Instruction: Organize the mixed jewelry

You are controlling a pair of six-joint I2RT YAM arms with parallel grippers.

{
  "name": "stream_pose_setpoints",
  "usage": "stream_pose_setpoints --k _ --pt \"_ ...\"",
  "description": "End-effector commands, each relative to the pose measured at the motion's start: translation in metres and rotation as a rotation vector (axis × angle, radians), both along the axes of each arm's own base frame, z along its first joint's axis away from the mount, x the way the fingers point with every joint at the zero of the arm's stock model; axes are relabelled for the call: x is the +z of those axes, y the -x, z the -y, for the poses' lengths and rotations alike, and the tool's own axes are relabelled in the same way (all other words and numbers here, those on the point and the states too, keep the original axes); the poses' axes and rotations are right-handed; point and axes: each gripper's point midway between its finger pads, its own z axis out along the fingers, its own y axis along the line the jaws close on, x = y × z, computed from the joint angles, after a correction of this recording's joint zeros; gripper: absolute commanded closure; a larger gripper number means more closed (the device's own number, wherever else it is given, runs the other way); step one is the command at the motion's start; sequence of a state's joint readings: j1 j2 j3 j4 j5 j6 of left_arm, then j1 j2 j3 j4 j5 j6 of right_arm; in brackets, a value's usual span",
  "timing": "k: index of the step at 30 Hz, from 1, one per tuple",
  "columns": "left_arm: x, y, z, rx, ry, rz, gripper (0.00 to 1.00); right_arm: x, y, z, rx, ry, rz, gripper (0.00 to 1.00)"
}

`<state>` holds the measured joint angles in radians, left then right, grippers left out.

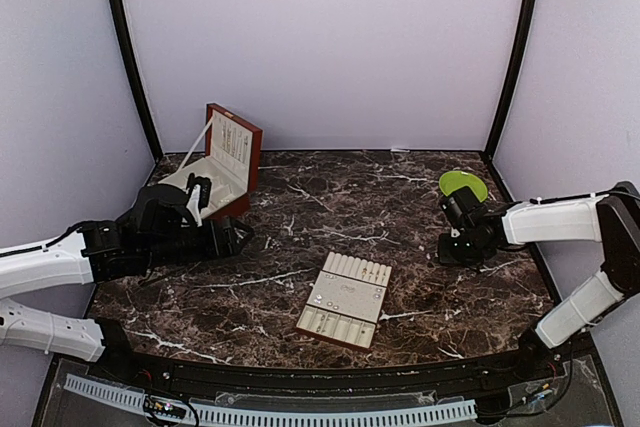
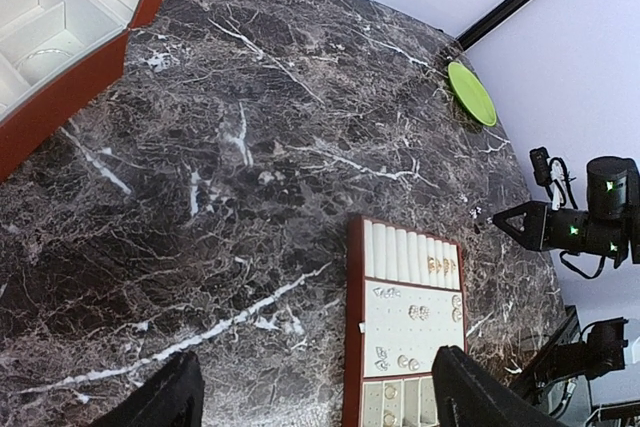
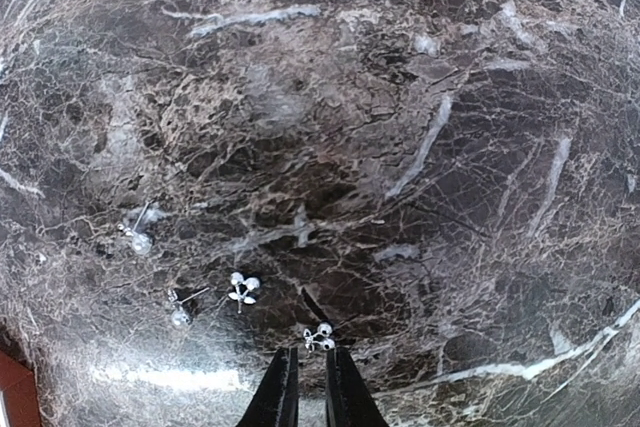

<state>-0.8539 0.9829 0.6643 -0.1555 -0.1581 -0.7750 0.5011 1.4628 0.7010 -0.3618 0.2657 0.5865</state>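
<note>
Picking loose jewelry [image 3: 242, 289] off the table [image 3: 400, 97] | my right fingers [image 3: 283, 395] nearly pressed together at a stud [image 3: 318, 337], pinch unclear | my left fingers [image 2: 470, 392] spread, idle | next, I judge: lift stud to tray [image 1: 358, 273].

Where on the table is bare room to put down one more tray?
Bare marble lies between the wooden box, the green dish and the insert tray. It is crowded by the right pincer, where small jewelry pieces lie scattered.

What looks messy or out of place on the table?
Four tiny silvery jewelry pieces lie loose on the marble table, just ahead of the right gripper. They look out of place because they sit scattered on bare stone, not in the cream tray where other pieces are slotted.
</note>
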Motion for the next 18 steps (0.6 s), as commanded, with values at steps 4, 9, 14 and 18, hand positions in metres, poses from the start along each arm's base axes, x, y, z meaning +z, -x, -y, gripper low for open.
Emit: stream_pose_setpoints --k 4,9,14,18 --pt "-0.006 0.0038 -0.0065 0.015 -0.008 -0.009 0.18 0.0 -0.0076 -0.0005 0.0 0.005 0.026 0.89" --pt "-0.0071 0.0042 -0.0072 0.02 -0.008 -0.013 0.18 -0.0034 -0.0085 -0.0009 0.003 0.012 0.018 0.91" --pt "-0.007 0.0042 -0.0076 0.022 -0.007 -0.013 0.18 -0.0034 -0.0096 -0.0006 0.002 0.015 0.021 0.98" --pt "-0.007 0.0042 -0.0076 0.021 -0.008 -0.012 0.18 -0.0023 -0.0101 -0.0004 -0.003 0.014 0.025 1.0"
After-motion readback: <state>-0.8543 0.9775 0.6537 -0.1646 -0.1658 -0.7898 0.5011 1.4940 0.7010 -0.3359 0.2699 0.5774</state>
